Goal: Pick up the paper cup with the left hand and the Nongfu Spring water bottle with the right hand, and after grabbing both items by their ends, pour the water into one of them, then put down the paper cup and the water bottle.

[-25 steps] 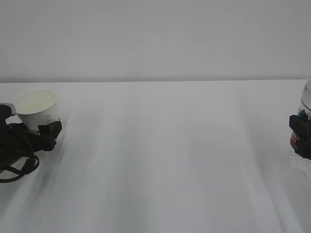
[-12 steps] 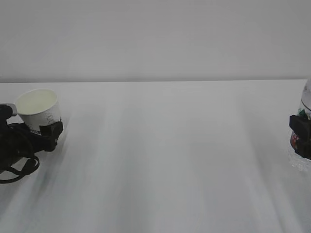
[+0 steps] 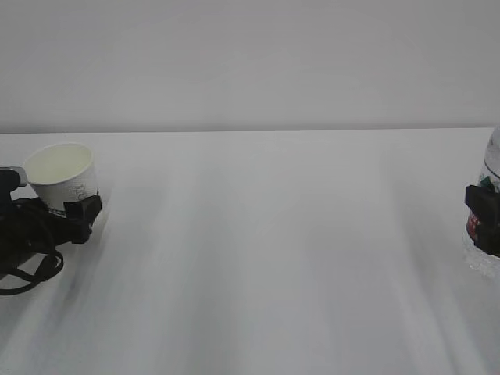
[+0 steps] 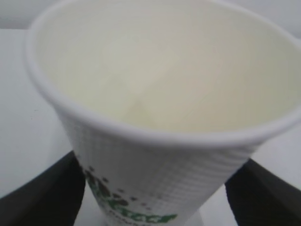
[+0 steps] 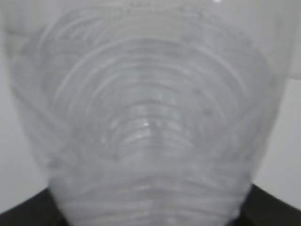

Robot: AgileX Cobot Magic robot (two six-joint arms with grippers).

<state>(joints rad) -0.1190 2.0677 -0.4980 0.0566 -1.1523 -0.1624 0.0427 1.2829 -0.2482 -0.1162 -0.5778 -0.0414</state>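
L end effector [image 3: 66,205]: jaws wide | R end effector [image 3: 486,226]: clamped, edge of view

Paper cup [image 3: 61,175]: 1, white, green logo on its side, on the white table [image 3: 266,258].
Nongfu Spring water bottle [image 3: 491,211]: 1, clear ribbed plastic with a red label, cut off by the frame edge, well apart from the paper cup across the table.
Robot grippers: 2. Left hand [image 3: 72,212], 1, at the paper cup. Right hand [image 3: 486,217], 1, at the bottle.
Table: 1.
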